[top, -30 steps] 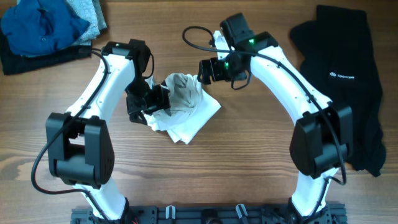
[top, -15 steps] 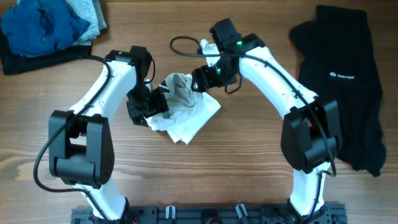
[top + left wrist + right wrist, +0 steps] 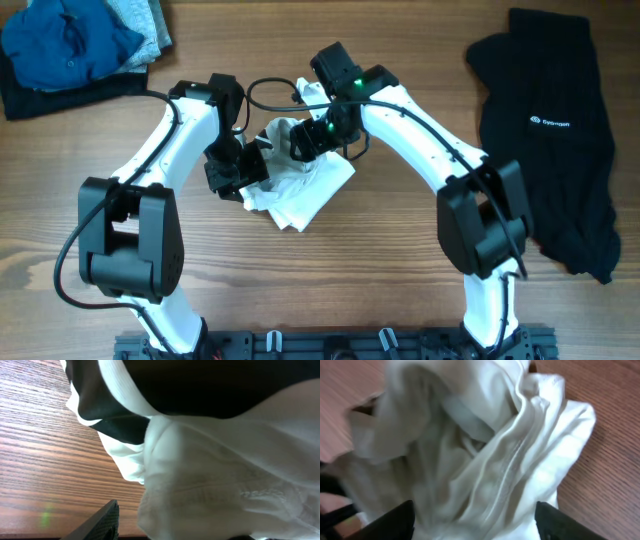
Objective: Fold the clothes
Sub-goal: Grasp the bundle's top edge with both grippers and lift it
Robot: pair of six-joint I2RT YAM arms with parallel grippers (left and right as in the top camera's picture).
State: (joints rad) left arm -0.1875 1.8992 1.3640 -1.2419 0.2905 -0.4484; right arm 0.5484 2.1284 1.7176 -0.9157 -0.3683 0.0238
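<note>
The white T-shirt (image 3: 305, 190) lies bunched and wrinkled at the middle of the table, with a raised hump at its far side. My left gripper (image 3: 250, 168) sits at the shirt's left edge. In the left wrist view the shirt (image 3: 225, 470) fills most of the frame and its black-and-white striped part (image 3: 110, 405) runs along the top. Only one finger of that gripper (image 3: 165, 527) shows; fabric hides the other. My right gripper (image 3: 305, 142) is open right over the hump. In the right wrist view its fingers (image 3: 477, 520) spread wide either side of the shirt (image 3: 485, 460).
A black garment with a small white logo (image 3: 560, 130) lies at the right side of the wooden table (image 3: 400, 270). Blue and grey folded garments (image 3: 70, 45) sit at the far left corner. Both arms' cables hang near the shirt.
My right gripper has moved left and down onto the shirt's hump. The left arm has stayed where it was. The shirt has barely shifted.
</note>
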